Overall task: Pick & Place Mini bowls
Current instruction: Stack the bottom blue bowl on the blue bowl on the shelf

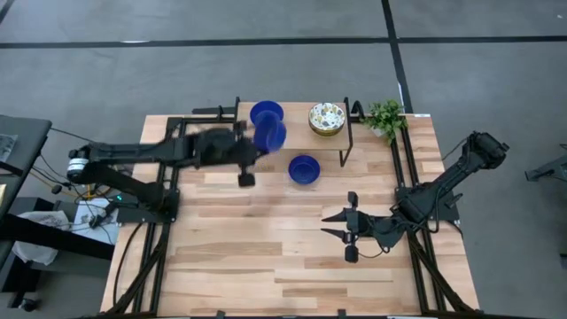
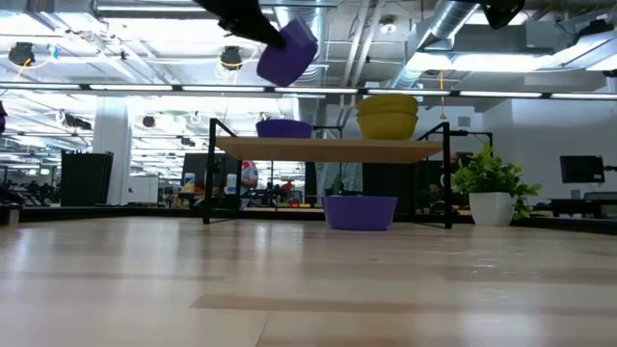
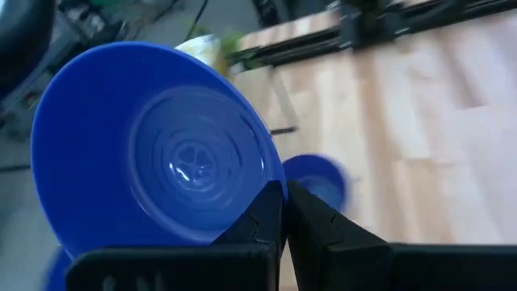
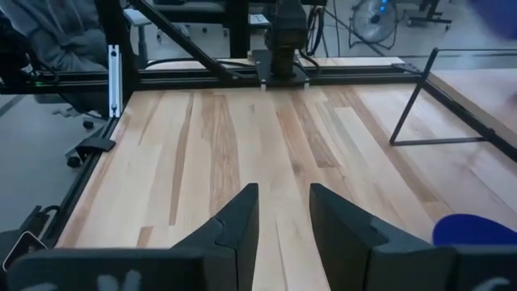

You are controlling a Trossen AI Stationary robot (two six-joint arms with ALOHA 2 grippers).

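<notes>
My left gripper (image 1: 255, 146) is shut on a glossy blue mini bowl (image 1: 270, 135), held high above the shelf in the low view (image 2: 287, 50). A second blue bowl (image 1: 266, 112) sits on the wooden shelf (image 2: 328, 149), beside a stack of speckled cream bowls (image 1: 326, 118). A third blue bowl (image 1: 304, 168) rests on the table in front of the shelf. My right gripper (image 1: 350, 227) is open and hovers high over the table's right half, away from every bowl. My left gripper (image 3: 284, 194) pinches the blue bowl's rim (image 3: 271, 184), one finger inside the bowl and one outside. The bowl is lifted clear and tipped on its side, its opening (image 3: 186, 153) turned toward the wrist camera.
A small green potted plant (image 1: 385, 117) stands at the shelf's right end. The shelf's black metal legs (image 1: 348, 142) stand near the table bowl. Black rails run along both table sides. Bare wood fills the near half of the table (image 1: 266, 257).
</notes>
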